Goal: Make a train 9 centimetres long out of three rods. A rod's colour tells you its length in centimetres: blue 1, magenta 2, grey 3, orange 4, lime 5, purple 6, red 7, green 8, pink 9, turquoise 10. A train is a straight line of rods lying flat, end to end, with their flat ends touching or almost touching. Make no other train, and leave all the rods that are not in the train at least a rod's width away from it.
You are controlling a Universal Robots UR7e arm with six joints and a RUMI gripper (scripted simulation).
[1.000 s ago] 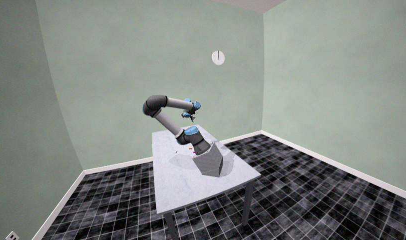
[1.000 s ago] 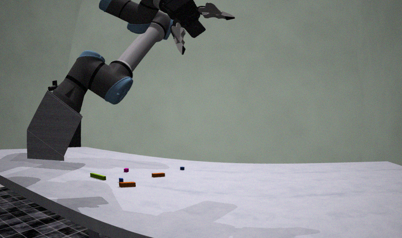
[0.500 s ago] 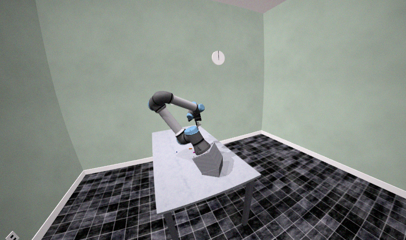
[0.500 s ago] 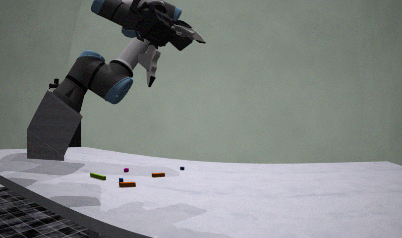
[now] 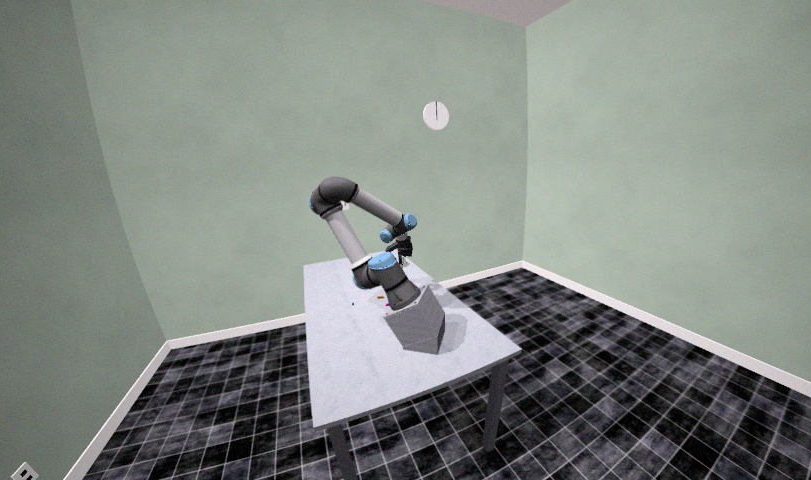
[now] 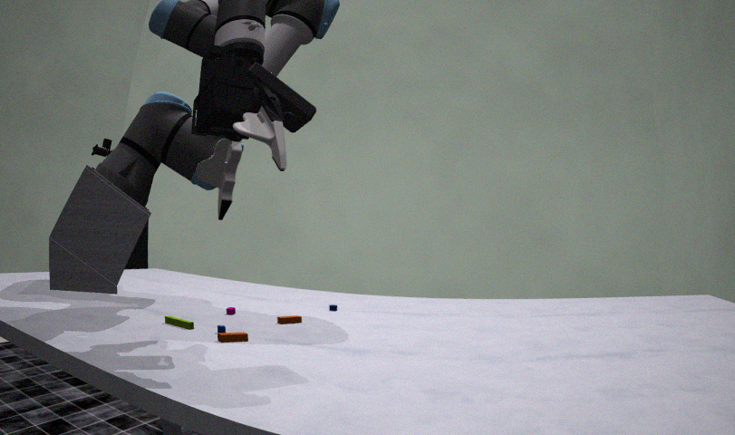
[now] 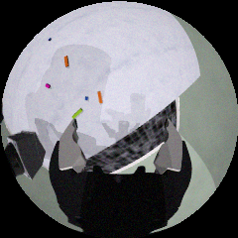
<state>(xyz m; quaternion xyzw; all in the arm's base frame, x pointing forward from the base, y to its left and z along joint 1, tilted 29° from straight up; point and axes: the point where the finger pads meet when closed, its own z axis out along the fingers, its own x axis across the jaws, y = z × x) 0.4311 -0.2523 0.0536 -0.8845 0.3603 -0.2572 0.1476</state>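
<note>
Several small rods lie flat and apart from each other on the white table. In the exterior view I see a lime rod [image 6: 178, 322], a magenta rod [image 6: 230, 310], a blue rod [image 6: 221, 328] just behind an orange rod [image 6: 232, 336], a second orange rod [image 6: 289, 319] and a second blue rod [image 6: 333, 307]. The wrist view shows the lime rod [image 7: 77, 113], the orange rods [image 7: 100, 97] [image 7: 66, 61], the magenta rod [image 7: 48, 85] and the blue rods [image 7: 86, 98] [image 7: 50, 39]. My gripper [image 6: 252, 172] is open and empty, high above the rods, fingers pointing down.
The arm's grey base block [image 6: 95, 234] stands on the table behind the rods at the left. The table's near edge [image 6: 91, 372] runs close to the lime rod, with dark tiled floor below.
</note>
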